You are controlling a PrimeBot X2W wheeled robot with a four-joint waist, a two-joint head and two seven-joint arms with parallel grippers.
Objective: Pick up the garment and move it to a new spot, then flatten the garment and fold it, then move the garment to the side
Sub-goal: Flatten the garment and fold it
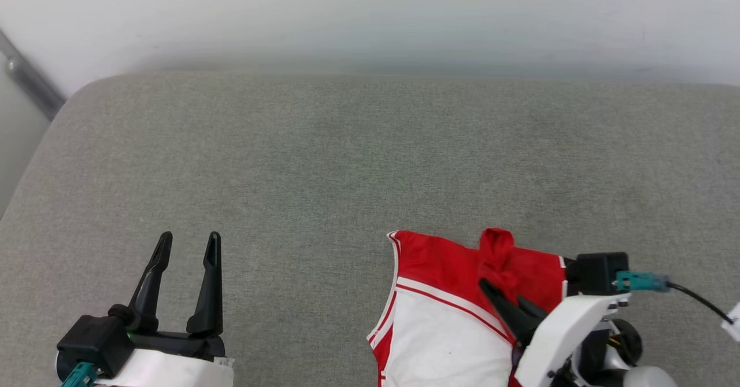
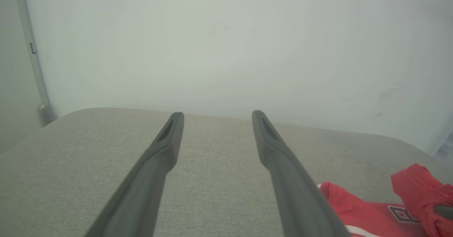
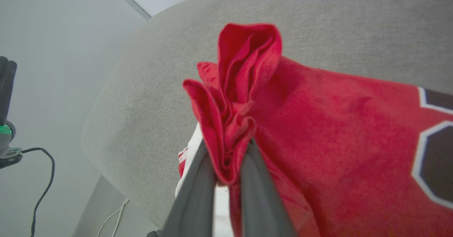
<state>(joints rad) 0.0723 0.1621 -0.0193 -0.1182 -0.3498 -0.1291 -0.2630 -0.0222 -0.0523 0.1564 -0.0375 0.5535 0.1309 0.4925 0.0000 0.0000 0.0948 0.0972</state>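
Fold of red garment [image 1: 445,271] inside right claw [image 1: 502,291]

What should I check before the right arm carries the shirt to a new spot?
1. Grip: right gripper shut on shirt, red fabric bunched between its fingers: ok.
2. Other arm: left gripper open, apart from the shirt: ok.
3. Room: grey cushion bare to the left: ok.
4. Lower part of shirt free of snags: cannot tell, cut off at the head view's bottom edge.
5. Lying flat: not ok, crumpled at the grip.
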